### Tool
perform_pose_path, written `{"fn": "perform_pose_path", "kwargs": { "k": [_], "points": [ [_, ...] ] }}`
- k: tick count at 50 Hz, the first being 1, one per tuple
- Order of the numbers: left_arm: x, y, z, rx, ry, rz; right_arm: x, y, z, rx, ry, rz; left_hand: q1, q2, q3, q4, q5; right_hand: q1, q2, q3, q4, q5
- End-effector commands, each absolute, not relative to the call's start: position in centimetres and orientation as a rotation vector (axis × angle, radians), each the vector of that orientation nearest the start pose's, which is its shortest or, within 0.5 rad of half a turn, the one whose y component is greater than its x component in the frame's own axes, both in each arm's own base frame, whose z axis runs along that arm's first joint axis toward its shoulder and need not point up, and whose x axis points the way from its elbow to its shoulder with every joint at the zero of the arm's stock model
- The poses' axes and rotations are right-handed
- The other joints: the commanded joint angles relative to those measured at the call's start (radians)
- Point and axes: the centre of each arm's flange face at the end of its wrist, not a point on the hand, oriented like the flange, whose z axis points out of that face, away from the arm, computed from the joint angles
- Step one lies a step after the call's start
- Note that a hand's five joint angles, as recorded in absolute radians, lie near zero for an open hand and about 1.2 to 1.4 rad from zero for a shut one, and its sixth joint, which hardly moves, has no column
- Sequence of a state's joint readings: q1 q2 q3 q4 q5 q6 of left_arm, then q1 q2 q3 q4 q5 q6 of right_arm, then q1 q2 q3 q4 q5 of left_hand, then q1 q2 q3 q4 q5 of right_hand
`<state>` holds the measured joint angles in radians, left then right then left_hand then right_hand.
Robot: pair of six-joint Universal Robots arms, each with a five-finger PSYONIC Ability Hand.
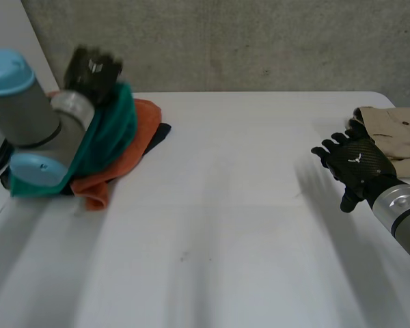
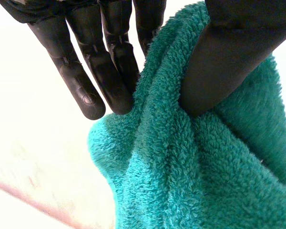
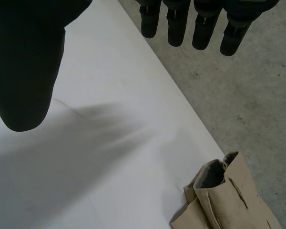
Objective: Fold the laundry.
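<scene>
A pile of laundry lies at the table's far left: a teal towel (image 1: 109, 137) on top, an orange cloth (image 1: 126, 160) under it and a dark piece (image 1: 160, 133) behind. My left hand (image 1: 92, 72) is raised over the pile and pinches the teal towel (image 2: 190, 162) between its thumb (image 2: 229, 57) and fingers (image 2: 109, 81), lifting a fold of it. My right hand (image 1: 352, 164) hovers over the table's right side, fingers (image 3: 195, 24) straight and spread, holding nothing. A folded beige garment (image 1: 393, 130) lies just behind it at the right edge.
The beige garment (image 3: 229, 200) sits at the table's far corner, close to the edge, with the grey wall (image 3: 238, 95) beyond. The white table (image 1: 225, 225) stretches bare between the two hands. A concrete wall (image 1: 260, 41) stands behind.
</scene>
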<state>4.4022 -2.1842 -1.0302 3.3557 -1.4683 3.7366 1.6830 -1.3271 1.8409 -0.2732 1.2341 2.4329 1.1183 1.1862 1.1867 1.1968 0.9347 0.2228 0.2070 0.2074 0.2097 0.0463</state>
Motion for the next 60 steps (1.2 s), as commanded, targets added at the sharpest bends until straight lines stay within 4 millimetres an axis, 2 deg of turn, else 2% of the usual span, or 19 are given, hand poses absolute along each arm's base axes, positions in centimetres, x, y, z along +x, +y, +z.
{"fn": "perform_pose_path", "kwargs": {
  "k": [1, 4, 7, 11, 15, 16, 20, 24, 26, 28, 29, 34, 38, 42, 45, 49, 52, 55, 60],
  "points": [
    [-33.7, -31.3, 35.1, 0.919, 1.558, -2.728, 19.4, -28.9, 18.1, -1.307, 2.19, -2.024, 0.278, 0.21, 0.21, 0.199, 0.287, -0.048, -0.032, -0.033, -0.035, -0.046],
    [-35.8, -28.9, 36.5, 0.915, 1.569, -2.876, 19.3, -28.9, 18.3, -1.3, 2.193, -2.034, 0.278, 0.21, 0.21, 0.199, 0.287, -0.048, -0.032, -0.033, -0.035, -0.046],
    [-37.1, -27.8, 36.2, 0.936, 1.612, -2.931, 19.2, -28.9, 18.4, -1.292, 2.192, -2.039, 0.278, 0.21, 0.21, 0.199, 0.287, -0.048, -0.032, -0.033, -0.035, -0.046],
    [-39.6, -27.1, 32.1, 1.055, 1.754, -2.879, 18.7, -29.2, 18.9, -1.215, 2.205, -2.053, 0.278, 0.21, 0.21, 0.199, 0.287, -0.048, -0.032, -0.033, -0.035, -0.046],
    [-41.5, -26.0, 27.0, 1.192, 1.918, -2.75, 18.3, -29.5, 19.1, -1.158, 2.22, -2.055, 0.278, 0.21, 0.21, 0.199, 0.287, -0.048, -0.032, -0.033, -0.035, -0.046],
    [-41.9, -25.5, 25.0, 1.242, 1.994, -2.683, 18.3, -29.6, 19.2, -1.151, 2.22, -2.055, 0.278, 0.21, 0.21, 0.199, 0.287, -0.048, -0.032, -0.033, -0.035, -0.046],
    [-42.3, -24.6, 21.2, 1.337, 2.103, -2.544, 17.8, -30.0, 19.3, -1.12, 2.234, -2.065, 0.102, 0.034, 0.034, 0.024, 0.111, -0.048, -0.032, -0.033, -0.035, -0.046],
    [-42.0, -24.2, 19.4, 1.372, 2.194, -2.427, 17.3, -30.5, 19.6, -1.086, 2.248, -2.081, 0.047, -0.021, -0.021, -0.032, 0.056, -0.048, -0.032, -0.033, -0.035, -0.046],
    [-41.7, -23.9, 19.0, 1.384, 2.227, -2.383, 17.2, -30.6, 19.7, -1.08, 2.251, -2.084, -0.146, -0.214, -0.214, -0.225, -0.137, -0.048, -0.032, -0.033, -0.035, -0.046],
    [-41.3, -23.4, 18.7, 1.407, 2.266, -2.316, 17.1, -30.7, 19.9, -1.073, 2.253, -2.086, -0.623, -0.691, -0.692, -0.702, -0.614, -0.048, -0.032, -0.033, -0.035, -0.046],
    [-41.2, -23.2, 18.8, 1.412, 2.276, -2.3, 17.1, -30.7, 19.9, -1.073, 2.255, -2.084, -0.69, -0.758, -0.758, -0.768, -0.681, -0.048, -0.032, -0.033, -0.035, -0.046],
    [-39.2, -22.5, 22.4, 1.31, 2.28, -2.298, 17.2, -30.5, 21.4, -1.086, 2.243, -2.074, -0.737, -0.805, -0.806, -0.816, -0.728, -0.048, -0.032, -0.033, -0.035, -0.046],
    [-37.7, -22.1, 23.1, 1.196, 2.286, -2.262, 17.4, -30.2, 22.4, -1.1, 2.276, -1.972, -0.784, -0.852, -0.853, -0.863, -0.775, -0.048, -0.032, -0.033, -0.035, -0.046],
    [-37.0, -20.9, 22.2, 1.184, 2.317, -2.194, 18.0, -29.4, 22.9, -1.136, 2.275, -1.793, -0.784, -0.852, -0.853, -0.863, -0.775, -0.048, -0.032, -0.033, -0.035, -0.046],
    [-37.1, -19.2, 20.9, 1.249, 2.346, -2.135, 18.7, -29.6, 21.7, -1.174, 2.245, -1.631, -0.779, -0.847, -0.847, -0.857, -0.77, -0.048, -0.032, -0.033, -0.035, -0.046],
    [-38.4, -16.1, 19.2, 1.379, 2.354, -2.114, 19.4, -30.5, 19.5, -1.183, 2.213, -1.52, -0.761, -0.829, -0.829, -0.84, -0.752, -0.048, -0.032, -0.033, -0.035, -0.046],
    [-39.4, -15.1, 17.5, 1.437, 2.33, -2.123, 19.7, -31.3, 17.9, -1.187, 2.225, -1.474, -0.709, -0.776, -0.777, -0.787, -0.699, 0.05, 0.065, 0.065, 0.063, 0.052],
    [-39.9, -14.9, 15.6, 1.463, 2.339, -2.098, 20.1, -31.9, 16.5, -1.198, 2.232, -1.451, -0.53, -0.598, -0.598, -0.608, -0.521, 0.161, 0.177, 0.176, 0.174, 0.163],
    [-40.6, -15.2, 13.7, 1.485, 2.349, -2.068, 21.3, -32.0, 14.3, -1.232, 2.207, -1.431, -0.64, -0.708, -0.709, -0.719, -0.631, 0.332, 0.347, 0.347, 0.345, 0.334]
  ]
}}
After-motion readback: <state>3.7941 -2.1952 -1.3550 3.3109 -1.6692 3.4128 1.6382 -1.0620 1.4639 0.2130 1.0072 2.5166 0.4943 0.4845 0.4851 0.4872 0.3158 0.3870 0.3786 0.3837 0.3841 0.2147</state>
